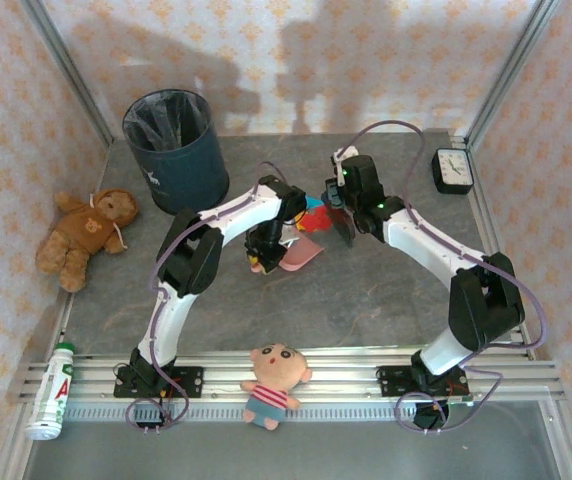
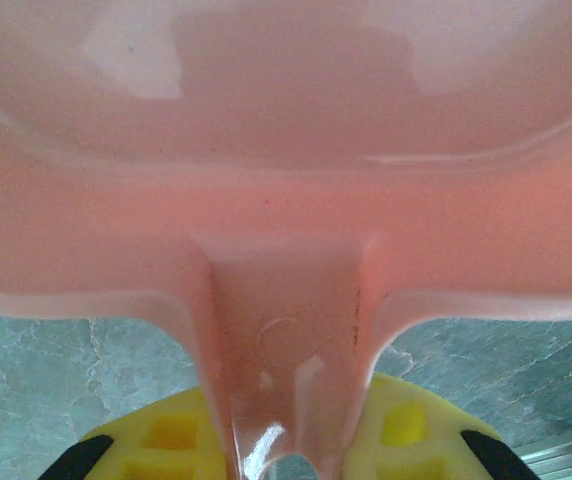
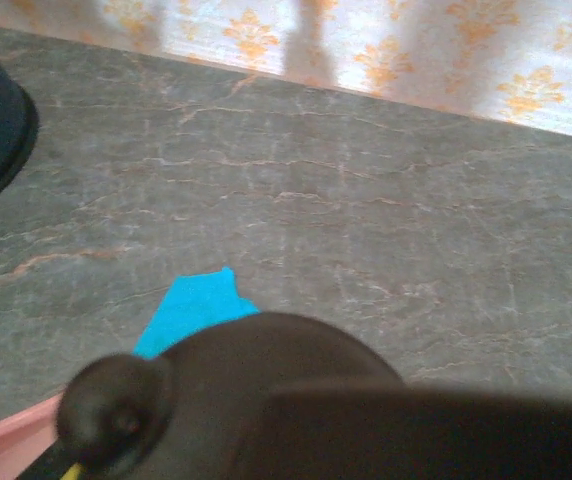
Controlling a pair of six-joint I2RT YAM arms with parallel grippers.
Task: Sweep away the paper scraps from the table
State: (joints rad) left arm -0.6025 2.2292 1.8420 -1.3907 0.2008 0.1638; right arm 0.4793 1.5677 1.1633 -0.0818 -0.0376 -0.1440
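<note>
The scraps (image 1: 311,212) are lying mid-table (image 1: 386,290), just beyond the dustpan (image 1: 301,254). I am counting three, a blue scrap (image 3: 191,305), a red scrap (image 1: 309,223) and a yellow-orange scrap. My left gripper (image 2: 286,450) is clamping the one dustpan by its handle (image 2: 286,340), mouth towards them to catch them. My right gripper (image 1: 344,198) is closed on the one dark brush (image 1: 342,226), which is standing beside them, I judge for pushing them in.
</note>
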